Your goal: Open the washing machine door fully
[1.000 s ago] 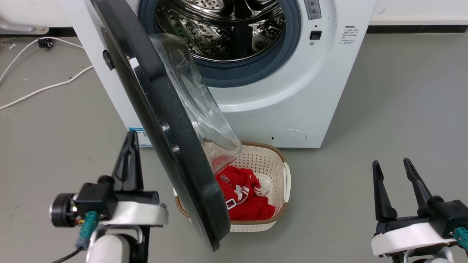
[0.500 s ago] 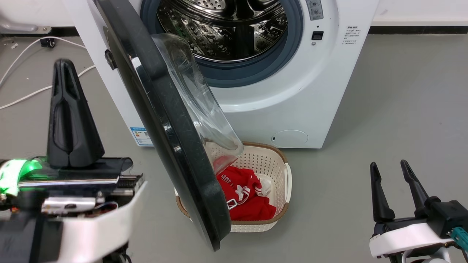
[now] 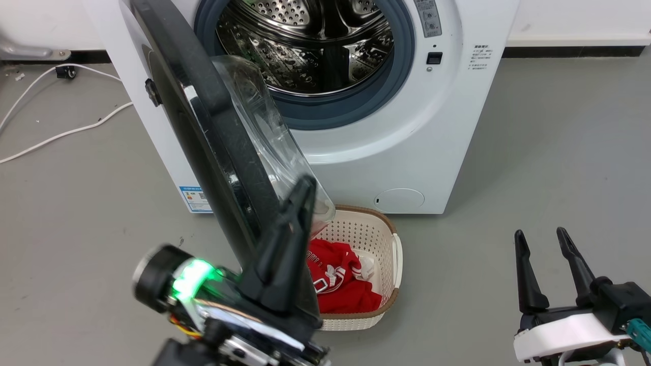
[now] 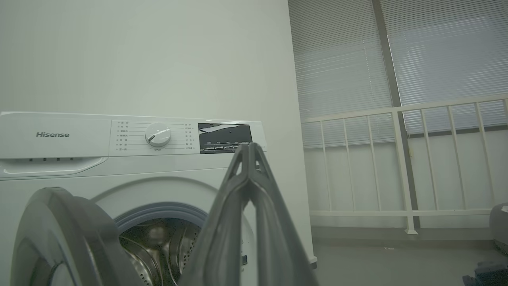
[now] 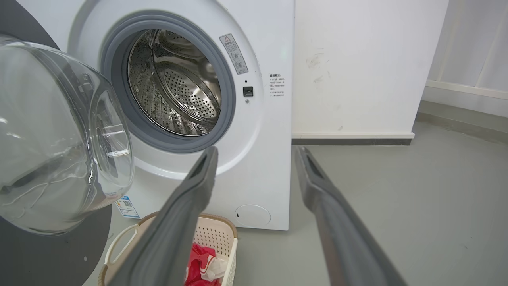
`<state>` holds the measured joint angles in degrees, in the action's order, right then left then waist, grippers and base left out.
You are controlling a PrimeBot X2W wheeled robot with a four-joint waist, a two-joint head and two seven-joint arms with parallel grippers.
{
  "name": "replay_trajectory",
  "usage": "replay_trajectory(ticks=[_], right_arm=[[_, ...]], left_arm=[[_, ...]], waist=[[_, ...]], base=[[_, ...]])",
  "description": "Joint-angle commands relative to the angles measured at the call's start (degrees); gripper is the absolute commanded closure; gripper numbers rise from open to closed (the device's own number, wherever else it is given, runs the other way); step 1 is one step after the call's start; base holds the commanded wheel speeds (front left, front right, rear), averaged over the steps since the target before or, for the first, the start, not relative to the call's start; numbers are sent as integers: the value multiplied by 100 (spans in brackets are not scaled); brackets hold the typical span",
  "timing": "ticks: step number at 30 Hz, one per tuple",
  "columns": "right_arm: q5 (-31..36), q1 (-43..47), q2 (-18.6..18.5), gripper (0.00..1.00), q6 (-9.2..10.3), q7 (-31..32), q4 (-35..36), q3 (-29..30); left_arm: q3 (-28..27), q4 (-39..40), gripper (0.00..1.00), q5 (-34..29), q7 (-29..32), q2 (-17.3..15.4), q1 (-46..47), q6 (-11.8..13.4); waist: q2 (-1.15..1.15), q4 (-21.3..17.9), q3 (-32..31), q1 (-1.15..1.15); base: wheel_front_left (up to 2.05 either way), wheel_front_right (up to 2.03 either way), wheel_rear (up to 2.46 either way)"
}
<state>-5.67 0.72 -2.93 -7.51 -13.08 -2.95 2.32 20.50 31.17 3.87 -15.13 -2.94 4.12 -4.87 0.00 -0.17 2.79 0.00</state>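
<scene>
The door point(image 3: 218, 147) is standing roughly half open, slanting edge-on from upper left to lower centre, clear of the machine's point(image 3: 432, 152) drum mouth. I judge the final leftward swing is not yet done. The left gripper point(image 3: 304, 190), fingers pressed together on nothing, is overlapping its lower edge; I cannot tell if they touch. The right gripper point(image 3: 540, 234) is hanging spread and empty at lower right.

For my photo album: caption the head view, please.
Shut left gripper beside the part-open washing machine door; right gripper open; laundry basket beneath.
</scene>
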Motion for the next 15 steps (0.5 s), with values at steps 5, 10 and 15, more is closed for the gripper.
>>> replay_trajectory(ticks=[5, 10, 15], right_arm=[[-55, 126, 10, 0, 3, 27, 13, 66], [-98, 149, 10, 0, 4, 60, 1, 77], [-122, 119, 10, 0, 4, 68, -32, 63]], left_arm=[[328, -785, 100, -18, -4, -159, -654, -52], [373, -1401, 100, 44, -7, -177, -1038, -26], [489, -2147, 100, 150, -8, -174, -1163, -63]], waist=[[0, 21, -47, 0], [0, 59, 1, 0], [0, 97, 40, 0]], base=[[0, 0, 0], [0, 0, 0], [0, 0, 0]])
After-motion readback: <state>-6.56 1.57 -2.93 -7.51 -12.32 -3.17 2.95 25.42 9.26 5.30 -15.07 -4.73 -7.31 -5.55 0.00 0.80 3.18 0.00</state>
